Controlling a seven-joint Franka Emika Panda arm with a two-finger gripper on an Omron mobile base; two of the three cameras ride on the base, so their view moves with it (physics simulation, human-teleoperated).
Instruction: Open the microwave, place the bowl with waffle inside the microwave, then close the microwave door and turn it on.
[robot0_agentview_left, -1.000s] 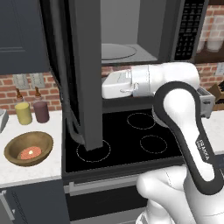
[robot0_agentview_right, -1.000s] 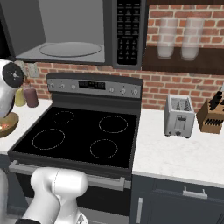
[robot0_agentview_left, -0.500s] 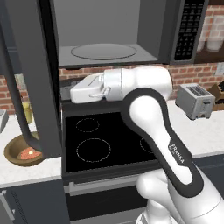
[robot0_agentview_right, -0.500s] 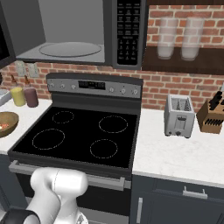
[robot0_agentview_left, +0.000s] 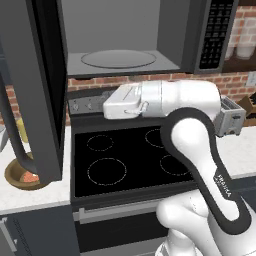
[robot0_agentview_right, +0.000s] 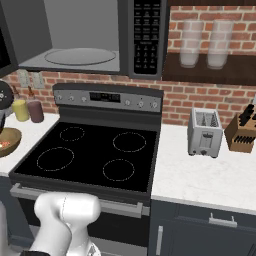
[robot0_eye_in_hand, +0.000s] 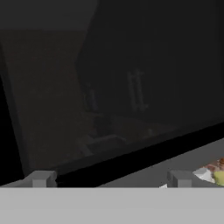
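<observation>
1. The big flat dark-grey microwave door (robot0_agentview_left: 42, 85) with its long curved dark bar handle (robot0_agentview_left: 12, 135) stands swung wide at far left, partly hiding what sits below it.
2. The round shallow brown wooden bowl (robot0_agentview_left: 22, 175) rests on the white counter (robot0_agentview_left: 35, 195) beside the black four-ring stove (robot0_agentview_left: 130, 160), with the small pinkish-orange waffle (robot0_agentview_left: 30, 177) inside. It looks rigid, light and smooth-walled, so I would pinch its rim and keep it level.
3. The wide dark-grey microwave (robot0_agentview_left: 135, 35) hangs open above the stove, turntable bare.
4. The gripper (robot0_eye_in_hand: 109, 181) faces the dark door glass, fingers spread wide, holding nothing.
</observation>
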